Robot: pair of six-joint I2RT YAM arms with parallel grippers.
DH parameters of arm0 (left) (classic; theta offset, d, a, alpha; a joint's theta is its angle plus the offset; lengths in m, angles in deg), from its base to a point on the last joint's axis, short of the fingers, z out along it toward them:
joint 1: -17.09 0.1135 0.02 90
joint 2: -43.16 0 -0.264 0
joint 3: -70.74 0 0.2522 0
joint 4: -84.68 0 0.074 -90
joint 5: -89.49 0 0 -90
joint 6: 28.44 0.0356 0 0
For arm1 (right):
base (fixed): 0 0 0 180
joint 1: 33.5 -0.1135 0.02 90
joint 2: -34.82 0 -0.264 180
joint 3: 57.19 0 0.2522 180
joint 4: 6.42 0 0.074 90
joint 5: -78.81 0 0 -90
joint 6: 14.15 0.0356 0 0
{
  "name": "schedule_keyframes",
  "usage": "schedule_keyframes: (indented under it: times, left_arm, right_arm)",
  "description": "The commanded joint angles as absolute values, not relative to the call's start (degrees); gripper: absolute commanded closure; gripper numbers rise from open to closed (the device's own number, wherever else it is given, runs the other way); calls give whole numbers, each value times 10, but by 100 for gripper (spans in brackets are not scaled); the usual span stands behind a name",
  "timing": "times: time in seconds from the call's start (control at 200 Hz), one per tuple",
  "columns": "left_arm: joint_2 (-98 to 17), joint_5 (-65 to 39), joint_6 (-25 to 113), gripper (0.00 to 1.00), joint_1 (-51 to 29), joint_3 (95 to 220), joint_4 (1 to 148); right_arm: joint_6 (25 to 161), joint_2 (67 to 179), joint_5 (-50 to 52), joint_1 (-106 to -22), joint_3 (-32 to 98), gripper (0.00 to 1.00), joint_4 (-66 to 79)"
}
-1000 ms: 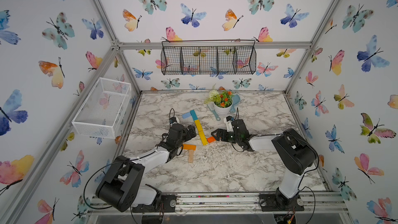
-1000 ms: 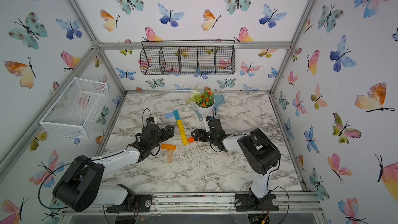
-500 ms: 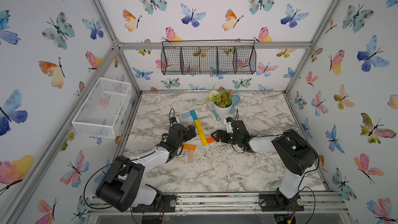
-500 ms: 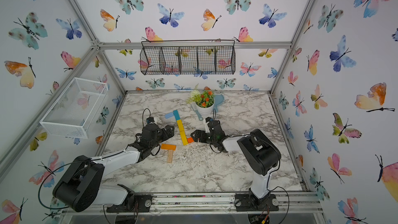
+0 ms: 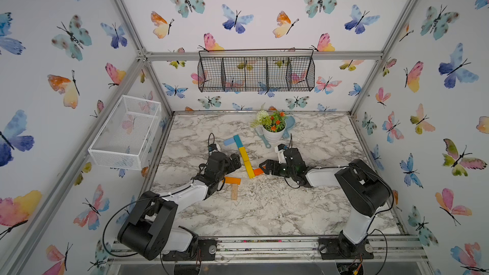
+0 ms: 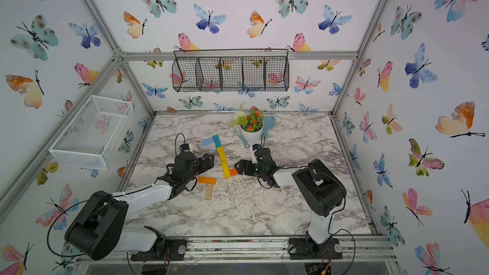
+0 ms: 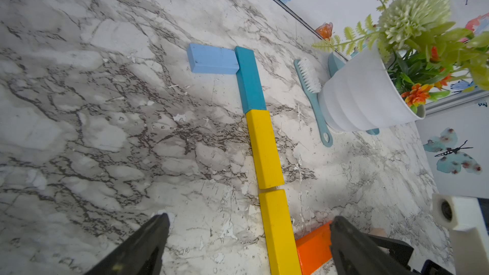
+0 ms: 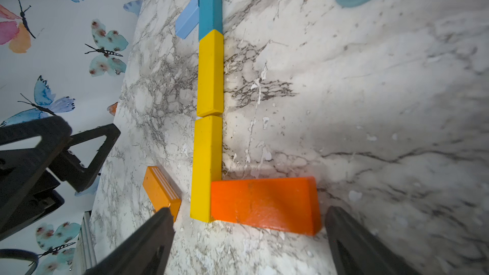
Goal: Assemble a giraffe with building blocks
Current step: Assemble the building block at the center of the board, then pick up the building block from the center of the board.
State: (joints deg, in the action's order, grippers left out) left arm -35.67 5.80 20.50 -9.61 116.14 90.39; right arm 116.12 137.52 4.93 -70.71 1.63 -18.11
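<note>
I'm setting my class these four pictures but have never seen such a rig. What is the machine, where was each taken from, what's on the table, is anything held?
Two robot arms stand at a marble table. Two pictures look down from overhead; two come from cameras on the arms' wrists. A teal block and two yellow blocks lie end to end, a light-blue block beside the teal, an orange block against the last yellow. A second orange block and a plain wood block lie apart. A flower pot and brush sit further back. The left end effector and right end effector are open; nothing is held.
</note>
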Motion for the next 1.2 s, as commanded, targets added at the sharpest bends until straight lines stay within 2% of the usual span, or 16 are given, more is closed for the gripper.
schedule_keyframes:
  times: [0.0,0.27,0.345,0.506,0.711,0.891,1.196]
  left_arm:
    - [-344,66,219,2,-94,1169,902]
    - [-363,78,250,3,-94,1178,899]
    - [-381,81,269,4,-94,1191,887]
    - [-407,61,328,5,-94,1217,866]
    - [-414,-40,415,9,-96,1270,718]
    - [-436,11,376,10,-96,1304,593]
    - [-456,1,363,12,-97,1285,577]
  right_arm:
    - [1123,1338,3,-710,30,5,-132]
    - [989,1230,-165,-710,9,2,-51]
    - [956,1201,-220,-710,-20,2,-59]
    - [925,1148,-270,-710,-115,2,-126]
    - [938,1083,-262,-710,-208,2,-222]
    - [945,1065,-268,-710,-210,1,-221]
    - [960,1053,-252,-710,-226,1,-241]
